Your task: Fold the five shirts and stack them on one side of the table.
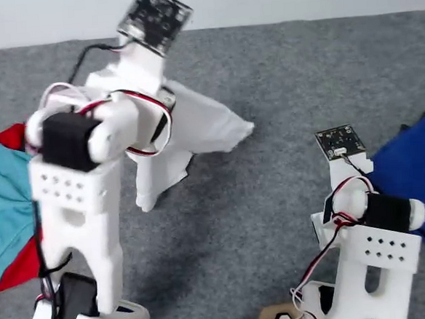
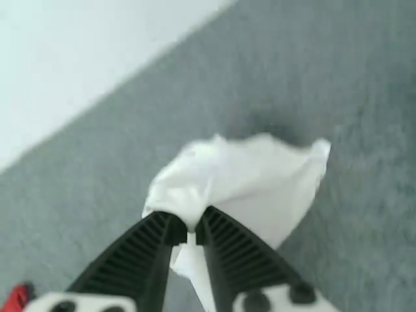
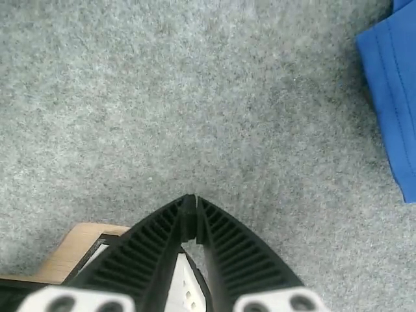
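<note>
Closest to the lens: left gripper (image 2: 187, 231), black ribbed fingers pinched together on a bunched fold of the white shirt (image 2: 253, 182), cloth drooping from the tips toward the grey table (image 1: 275, 221). From above, white shirt at about 11 o'clock of the table's middle, one trailing end touching the surface. Right gripper (image 3: 190, 205), on the arm standing at 5 o'clock, tips pressed together with nothing between them, over bare grey. Blue shirt (image 1: 410, 167) at the 3 o'clock edge, just beside the right arm. Teal shirt (image 1: 4, 203) atop a red shirt (image 1: 10, 137) at the 9 o'clock edge, well apart from the blue.
</note>
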Motion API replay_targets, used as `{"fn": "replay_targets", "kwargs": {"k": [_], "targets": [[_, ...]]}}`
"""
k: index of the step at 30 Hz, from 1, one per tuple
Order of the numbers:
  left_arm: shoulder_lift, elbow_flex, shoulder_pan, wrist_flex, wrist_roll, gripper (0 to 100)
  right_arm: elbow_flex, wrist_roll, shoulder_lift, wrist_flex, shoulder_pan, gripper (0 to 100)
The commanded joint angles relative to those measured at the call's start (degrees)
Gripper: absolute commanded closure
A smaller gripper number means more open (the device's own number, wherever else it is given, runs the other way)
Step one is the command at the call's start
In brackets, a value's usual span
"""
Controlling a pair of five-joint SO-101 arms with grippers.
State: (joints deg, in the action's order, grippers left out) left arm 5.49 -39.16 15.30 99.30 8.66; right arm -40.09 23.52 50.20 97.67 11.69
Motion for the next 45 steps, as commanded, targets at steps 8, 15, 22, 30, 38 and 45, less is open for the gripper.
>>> {"fn": "replay_targets", "kwargs": {"k": [8,15,22,30,38,45], "targets": [[3.08,-11.21,0.0,0.09,-2.64,100,0.7,0.44,1.01,-3.47,-15.78,98.7],[2.46,-14.99,1.58,-0.79,-1.49,100,0.26,0.7,0.92,-6.9,-18.15,98.7],[2.9,-15.6,5.27,-6.24,6.15,100,0.18,0.79,0.48,-7.69,-23.52,98.7],[2.9,-15.69,3.08,-14.59,6.33,100,-7.91,0.79,1.01,-11.47,-25.89,98.7],[0.35,-11.65,-17.67,-15.12,1.05,100,-7.91,0.88,1.01,-11.56,-25.89,98.8],[-8.26,-1.19,-45.1,-10.02,-1.76,100,-7.91,0.88,0.57,-11.56,-25.89,98.8]]}}
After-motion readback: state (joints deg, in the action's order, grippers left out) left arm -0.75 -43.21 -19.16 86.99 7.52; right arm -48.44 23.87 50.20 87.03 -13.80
